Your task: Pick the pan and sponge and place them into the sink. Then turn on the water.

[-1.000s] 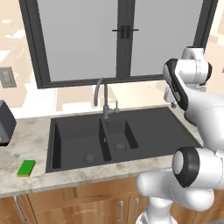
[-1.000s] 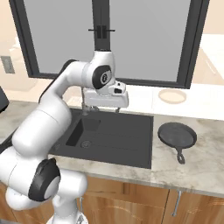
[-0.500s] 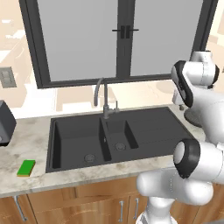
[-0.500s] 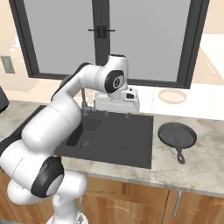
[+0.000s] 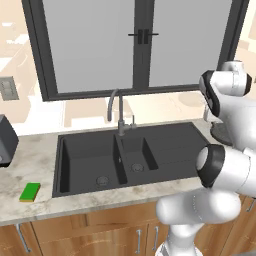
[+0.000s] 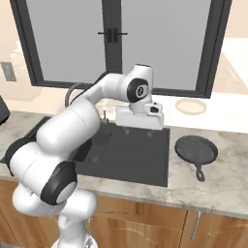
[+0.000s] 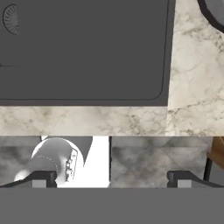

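Your arm has been swinging to your right across the sink [image 6: 145, 160], toward the pan. In the right base view, a second ago the gripper [image 6: 138, 131] hung over the middle of the sink; half a second ago it had moved partway along; now it hangs above the sink's right end, closer to the pan [image 6: 195, 150] but apart from it.

The claw is released, jaws spread wide, holding nothing. In the hand view, the two dark fingertips [image 7: 41, 178] stand far apart at the bottom, with the flat black drainboard end of the sink [image 7: 87, 52] beneath and marble counter [image 7: 192, 87] beside it. The dark rim of the pan [image 7: 212, 13] just enters at the upper right corner.

The pan sits on the counter just right of the sink, handle pointing toward you. The green sponge [image 5: 30, 192] lies on the counter left of the sink, well apart from the arm. No water runs from the faucet [image 5: 117, 112].

Nothing is in the sink yet, so the task looks barely begun; the pan appears to be your first pick.
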Available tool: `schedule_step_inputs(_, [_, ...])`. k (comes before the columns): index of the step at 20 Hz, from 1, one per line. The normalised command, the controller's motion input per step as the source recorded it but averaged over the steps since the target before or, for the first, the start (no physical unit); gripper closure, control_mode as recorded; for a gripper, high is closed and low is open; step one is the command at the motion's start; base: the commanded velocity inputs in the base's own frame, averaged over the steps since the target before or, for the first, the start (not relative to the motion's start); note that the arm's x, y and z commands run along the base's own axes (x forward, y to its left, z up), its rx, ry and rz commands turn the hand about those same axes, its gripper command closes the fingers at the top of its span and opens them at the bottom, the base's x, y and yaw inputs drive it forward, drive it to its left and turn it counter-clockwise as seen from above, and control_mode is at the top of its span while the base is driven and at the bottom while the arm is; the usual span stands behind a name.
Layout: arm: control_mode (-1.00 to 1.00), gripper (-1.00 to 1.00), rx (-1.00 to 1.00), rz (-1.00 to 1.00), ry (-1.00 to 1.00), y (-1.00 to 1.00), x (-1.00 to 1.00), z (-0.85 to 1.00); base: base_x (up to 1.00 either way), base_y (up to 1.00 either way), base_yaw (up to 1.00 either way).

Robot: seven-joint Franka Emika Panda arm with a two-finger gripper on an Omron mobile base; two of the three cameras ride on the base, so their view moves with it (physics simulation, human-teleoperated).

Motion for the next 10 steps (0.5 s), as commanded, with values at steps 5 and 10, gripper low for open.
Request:
schedule_step_inputs(5, [-1.00,-1.00,0.02,-0.02,0.11,-0.31,0.01,-0.11,0.00,0.00,0.00])
schedule_step_inputs(10, [-1.00,-1.00,0.02,-0.01,0.07,-0.34,0.05,-0.12,0.00,0.00,0.00])
